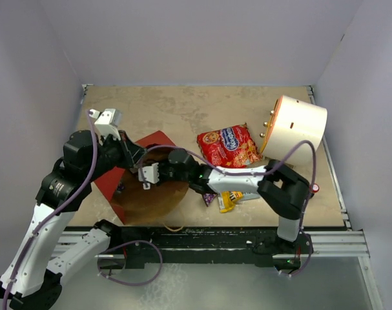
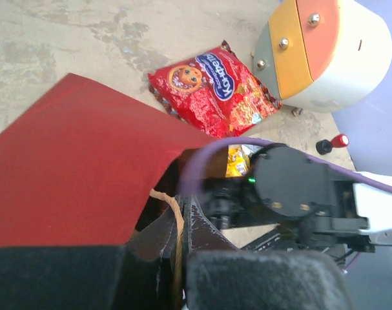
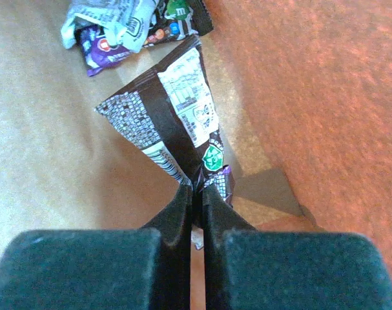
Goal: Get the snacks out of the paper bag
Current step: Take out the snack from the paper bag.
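1. Firstly, at the left of the overhead view, the left gripper (image 1: pixel 132 155) is pinched tight on the rim of the paper bag (image 1: pixel 154 139). Its wrist view shows the twisted handle (image 2: pixel 176 216) caught between the fingers.
2. The paper bag lies on the table (image 1: pixel 183 106), left of centre. It is red outside, and its brown inside shows toward the lower middle of the frame.
3. At the centre, the right gripper (image 1: pixel 144 174) reaches into the bag's opening. Its wrist view shows the fingers clamped on one corner of a brown wrapper (image 3: pixel 173 119).
4. At the top of that wrist view, more small wrappers (image 3: pixel 118 29), silver-blue and purple, lie on kraft paper.
5. Right of centre, a yellow wrapper (image 1: pixel 226 201) lies on the table under the right arm, outside the bag.
6. Above it, the red packet (image 1: pixel 228 146) lies flat on the table, also outside the bag.
7. At the upper right, a white cylinder (image 1: pixel 302 126) with an orange face sits just beside the packet. A red-capped knob (image 1: pixel 315 188) shows near the right edge.
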Controlling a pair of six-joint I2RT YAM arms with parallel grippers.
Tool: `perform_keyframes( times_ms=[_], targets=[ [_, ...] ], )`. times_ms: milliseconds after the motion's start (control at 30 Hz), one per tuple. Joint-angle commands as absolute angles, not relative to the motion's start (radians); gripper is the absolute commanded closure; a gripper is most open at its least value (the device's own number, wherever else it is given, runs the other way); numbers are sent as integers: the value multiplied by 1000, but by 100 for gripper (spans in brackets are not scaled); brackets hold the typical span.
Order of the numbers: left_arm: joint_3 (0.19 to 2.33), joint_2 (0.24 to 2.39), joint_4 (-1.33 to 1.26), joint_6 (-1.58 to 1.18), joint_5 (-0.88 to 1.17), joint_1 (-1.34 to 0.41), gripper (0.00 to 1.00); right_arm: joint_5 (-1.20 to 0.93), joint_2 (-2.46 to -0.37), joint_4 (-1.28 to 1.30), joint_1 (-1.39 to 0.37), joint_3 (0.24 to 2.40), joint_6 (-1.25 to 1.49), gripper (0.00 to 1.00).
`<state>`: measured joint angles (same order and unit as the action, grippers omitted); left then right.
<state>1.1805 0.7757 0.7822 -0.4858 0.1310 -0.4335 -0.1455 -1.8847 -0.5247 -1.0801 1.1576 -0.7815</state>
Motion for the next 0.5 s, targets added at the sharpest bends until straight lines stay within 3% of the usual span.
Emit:
perform_keyframes(
  times_ms=[0,333,467],
  targets=[
    [1146,744,726,-512,79,-434,100,-195,-1709,-446,-1080,1089,-681,100],
    [1054,730,672,-543,57,-434,100,-230,-1170,-77,-1079,860,-557,100],
    [1050,746,658,-538,40,-434,100,-24,-987,6,-1078,778,-308,100]
  ],
)
